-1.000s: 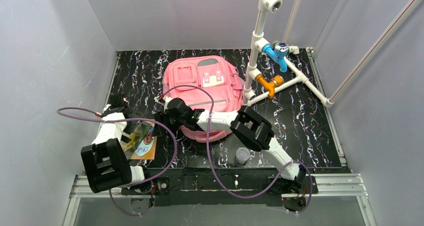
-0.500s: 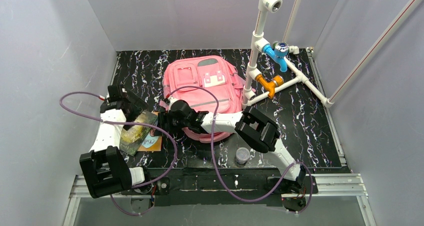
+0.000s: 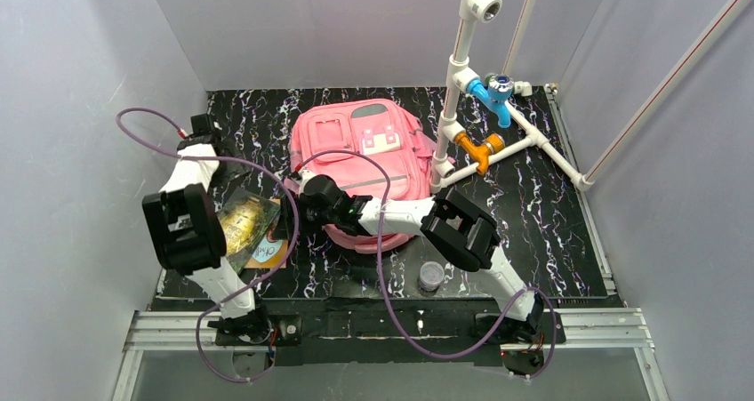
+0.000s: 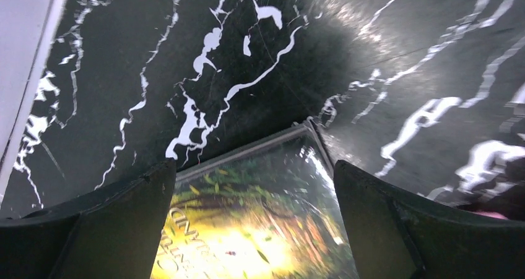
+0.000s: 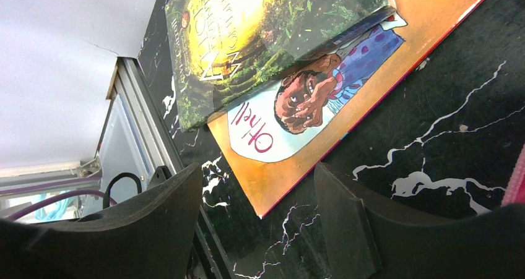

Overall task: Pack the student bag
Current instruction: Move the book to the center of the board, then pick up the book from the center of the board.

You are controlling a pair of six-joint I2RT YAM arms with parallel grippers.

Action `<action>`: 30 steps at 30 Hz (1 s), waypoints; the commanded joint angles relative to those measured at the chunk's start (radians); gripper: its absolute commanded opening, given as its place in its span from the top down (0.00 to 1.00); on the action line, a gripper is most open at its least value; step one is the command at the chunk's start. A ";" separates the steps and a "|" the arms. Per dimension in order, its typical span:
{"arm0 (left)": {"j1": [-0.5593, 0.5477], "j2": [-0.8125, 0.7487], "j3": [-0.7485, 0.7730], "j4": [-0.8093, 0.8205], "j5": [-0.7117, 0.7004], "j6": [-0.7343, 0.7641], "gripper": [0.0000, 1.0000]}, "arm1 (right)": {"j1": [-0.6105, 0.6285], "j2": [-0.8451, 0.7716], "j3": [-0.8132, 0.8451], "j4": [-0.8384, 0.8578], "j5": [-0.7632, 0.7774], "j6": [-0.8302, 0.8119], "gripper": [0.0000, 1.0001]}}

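Pink fabric backpack (image 3: 360,165) sits just beside the right gripper (image 5: 257,180), whose jaws are apart and empty, facing the glossy green book (image 5: 260,38) stacked on an orange picture book (image 5: 347,106). Left gripper (image 4: 254,174) has pulled off that stack, jaws wide, empty: books look unpacked.

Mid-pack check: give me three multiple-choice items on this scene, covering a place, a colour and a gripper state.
1. Where do the stacked books lie?
A. beside the student bag, on the left arm's side
B. on top of it
C. behind it
2. What colour is the lower book?
A. blue
B. orange
C. white
3. How is the left gripper?
A. shut on a book
B. shut on the bag
C. open, empty
A: the top view shows them beside it. B: orange shows under the green book. C: its fingers stand wide apart.
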 commanded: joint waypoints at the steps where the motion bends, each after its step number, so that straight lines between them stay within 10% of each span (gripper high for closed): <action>1: -0.002 0.072 0.033 -0.058 -0.051 0.111 0.02 | 0.000 -0.024 0.011 0.033 0.007 0.005 0.27; 12: -0.027 0.134 0.029 -0.092 -0.122 0.085 0.02 | 0.000 0.045 -0.028 0.103 -0.028 0.079 0.21; 23: 0.070 -0.035 -0.126 -0.019 0.407 -0.047 0.02 | -0.001 0.050 -0.044 0.133 -0.032 0.101 0.19; 30: 0.071 -0.221 -0.118 -0.047 0.302 -0.059 0.02 | -0.003 0.052 -0.044 0.132 -0.030 0.103 0.18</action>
